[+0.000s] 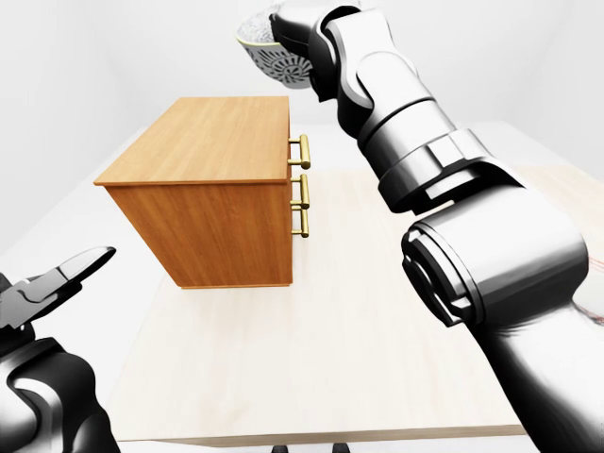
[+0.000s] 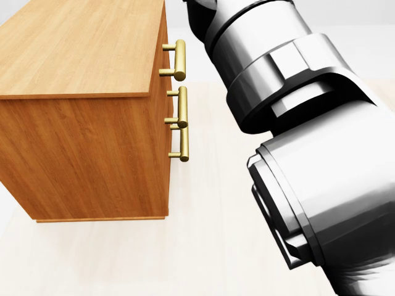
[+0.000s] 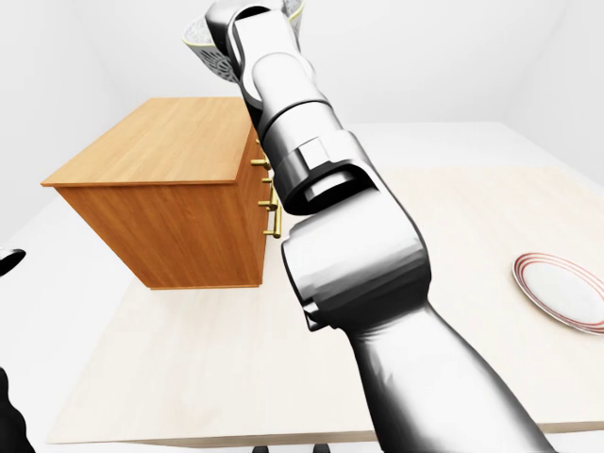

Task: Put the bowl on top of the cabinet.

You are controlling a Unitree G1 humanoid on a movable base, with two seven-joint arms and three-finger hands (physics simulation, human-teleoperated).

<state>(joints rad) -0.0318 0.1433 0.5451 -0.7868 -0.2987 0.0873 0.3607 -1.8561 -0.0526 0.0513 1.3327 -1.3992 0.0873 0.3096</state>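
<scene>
Left-eye view gives me the best read. My right hand (image 1: 300, 21) has the bowl (image 1: 262, 58) raised to the top of the picture. The fingers look clamped on its rim, though the wrist hides most of them. The bowl hangs above the upper right corner of the cabinet (image 1: 212, 142), well apart from the wood top. So I judge the lift done and the placing left: carry it over the top, then lower it. My left hand (image 1: 52, 288) sits low at the lower left, fingers apart and holding nothing.

Head view shows only the cabinet with its brass handles (image 2: 179, 98) and my right arm (image 2: 308, 154) filling the right half. Neither bowl nor hand appears.

Right-eye view has the bowl peeking from behind the arm at the top left. A plate (image 3: 563, 291) lies at the right of the table (image 3: 189, 377), well apart from everything. The cabinet top shows bare. The handles jutting out below the bowl are what I could clip by descending too early.
</scene>
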